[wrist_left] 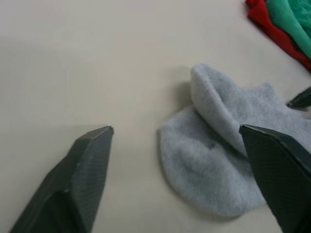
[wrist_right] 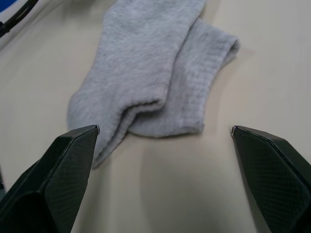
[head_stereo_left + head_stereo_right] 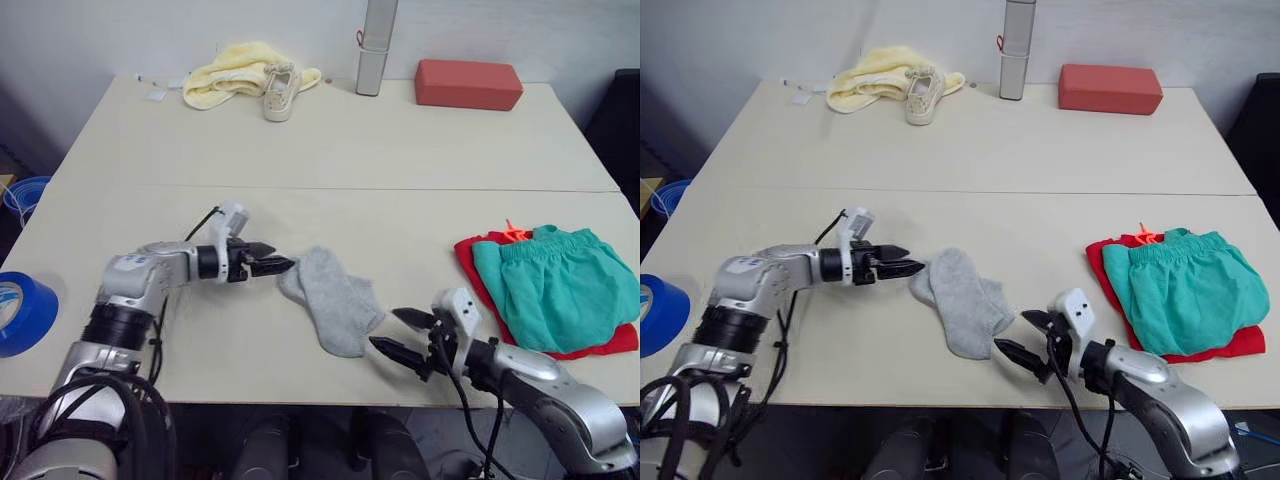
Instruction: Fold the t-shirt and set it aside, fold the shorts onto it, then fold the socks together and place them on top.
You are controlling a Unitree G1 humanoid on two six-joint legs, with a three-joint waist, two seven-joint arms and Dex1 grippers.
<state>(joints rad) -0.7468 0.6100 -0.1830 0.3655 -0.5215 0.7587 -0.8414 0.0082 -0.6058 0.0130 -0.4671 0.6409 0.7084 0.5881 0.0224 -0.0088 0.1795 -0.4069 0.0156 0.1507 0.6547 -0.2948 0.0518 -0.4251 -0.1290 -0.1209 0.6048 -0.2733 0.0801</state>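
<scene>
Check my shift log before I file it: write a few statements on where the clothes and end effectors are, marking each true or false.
1. The shorts lie folded on the t-shirt. True.
2. The socks sit on top of the shorts. False: they lie on the table, between the two end effectors.
3. The right end effector is shut on a sock. False: it is open and holds nothing.
4. The left end effector is open beside the socks. True.
5. A shoe lies against a yellow cloth. True.

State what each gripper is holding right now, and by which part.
Nothing is held. The left gripper and the right gripper are both open, one at each end of the socks, which lie loose on the table.
</scene>
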